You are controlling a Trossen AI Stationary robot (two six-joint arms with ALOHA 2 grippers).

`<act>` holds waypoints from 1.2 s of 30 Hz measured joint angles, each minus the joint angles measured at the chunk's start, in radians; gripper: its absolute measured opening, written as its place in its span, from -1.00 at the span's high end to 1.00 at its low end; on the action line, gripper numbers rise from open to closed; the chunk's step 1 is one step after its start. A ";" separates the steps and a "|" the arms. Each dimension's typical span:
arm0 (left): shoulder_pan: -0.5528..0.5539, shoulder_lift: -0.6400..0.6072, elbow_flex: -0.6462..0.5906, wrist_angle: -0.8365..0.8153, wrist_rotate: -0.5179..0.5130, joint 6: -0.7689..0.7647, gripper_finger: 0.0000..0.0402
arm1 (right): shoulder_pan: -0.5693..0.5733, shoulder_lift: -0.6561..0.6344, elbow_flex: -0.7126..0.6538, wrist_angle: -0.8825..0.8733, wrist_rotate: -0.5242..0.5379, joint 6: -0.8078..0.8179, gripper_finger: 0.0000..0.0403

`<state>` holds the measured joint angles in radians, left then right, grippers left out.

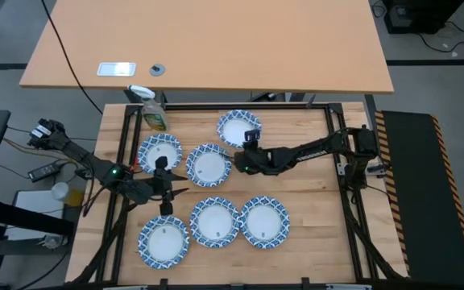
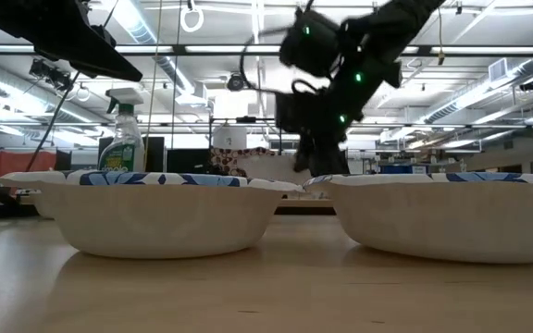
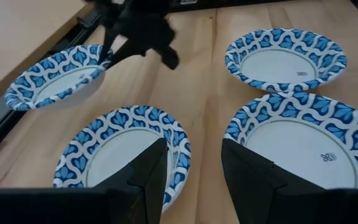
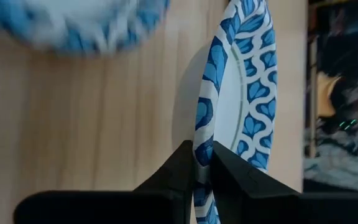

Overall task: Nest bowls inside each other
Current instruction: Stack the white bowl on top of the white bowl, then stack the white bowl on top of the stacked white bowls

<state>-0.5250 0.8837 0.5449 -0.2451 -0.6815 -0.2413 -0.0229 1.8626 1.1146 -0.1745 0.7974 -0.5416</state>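
Six bowls with white centres and blue patterned rims are on the wooden table. My right gripper is shut on the far bowl, which the left wrist view shows tilted. Two bowls rest on their bases in the middle row. Three more sit along the near side. My left gripper hangs open above the gap between two bowls, touching neither. My right gripper pinches the far bowl's rim between its two fingers, one on the inner face and one on the outer. The fingers slant down at it from the table's right. The bowl sits tilted, its held side raised off the wood.
A green-yellow spray bottle stands at the far left corner of the table. A dark frame runs round the table's edge. Bare wood lies right of the middle row, under my right arm.
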 joint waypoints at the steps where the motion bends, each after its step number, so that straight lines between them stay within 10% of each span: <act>1: 0.000 0.000 0.000 0.000 -0.002 0.000 0.23 | 0.016 0.000 0.014 0.002 0.005 -0.001 0.72; 17: 0.006 -0.112 0.043 -0.037 -0.006 0.000 0.23 | 0.152 -0.001 0.089 0.216 -0.418 -0.045 0.71; 32: -0.001 -0.111 0.043 -0.049 0.014 -0.080 0.23 | 0.114 0.001 0.074 0.155 -0.433 -0.167 0.03; 36: 0.004 -0.111 0.043 -0.122 0.029 -0.169 0.23 | 0.151 0.000 0.092 0.154 -0.287 -0.145 -0.19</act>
<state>-0.5208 0.7728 0.5880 -0.3667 -0.6525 -0.4101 0.1278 1.8622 1.2067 -0.0208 0.5100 -0.6869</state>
